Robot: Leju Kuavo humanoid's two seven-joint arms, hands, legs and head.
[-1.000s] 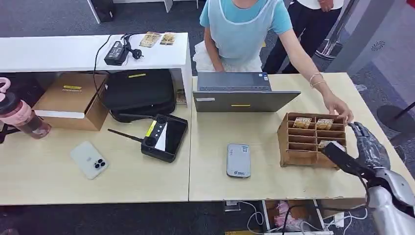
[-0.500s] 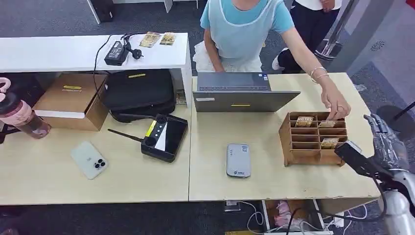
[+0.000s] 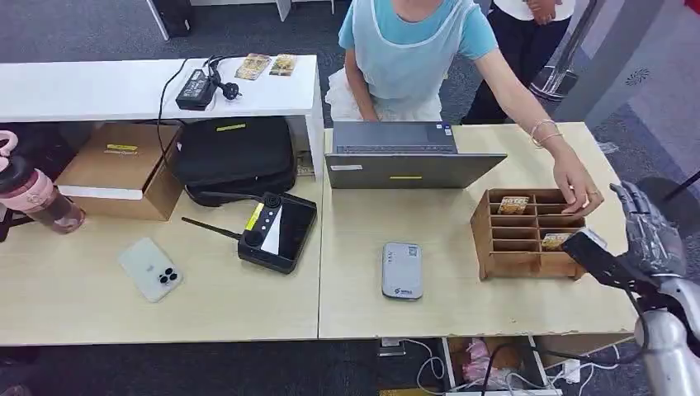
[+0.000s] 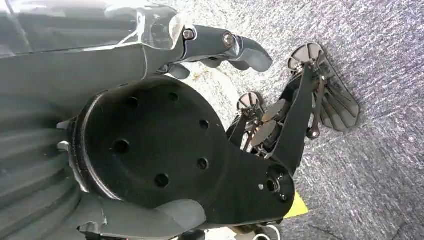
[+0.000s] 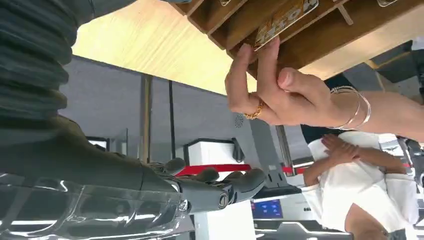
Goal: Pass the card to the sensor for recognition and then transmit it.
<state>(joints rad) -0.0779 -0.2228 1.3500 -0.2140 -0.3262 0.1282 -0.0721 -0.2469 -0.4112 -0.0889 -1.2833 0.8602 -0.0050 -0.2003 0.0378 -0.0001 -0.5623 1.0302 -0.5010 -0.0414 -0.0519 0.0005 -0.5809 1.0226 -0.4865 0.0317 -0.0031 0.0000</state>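
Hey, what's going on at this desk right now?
A person's hand is reaching into the wooden card rack, fingers on a card in a back slot. The robot's right hand hovers open beside the rack, holding nothing. The grey card sensor lies untouched on the table, with the laptop behind it.

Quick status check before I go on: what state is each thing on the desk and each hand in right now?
Laptop: lid open.
Wooden card rack: upright, cards in some slots.
Card: sitting in a top slot.
Person's hand: fingers reaching into a top slot.
Card reader: flat on the desk, nothing on it.
Right hand: open, holding nothing, beside the rack.
Left hand: hanging over the floor, fingers open, holding nothing.
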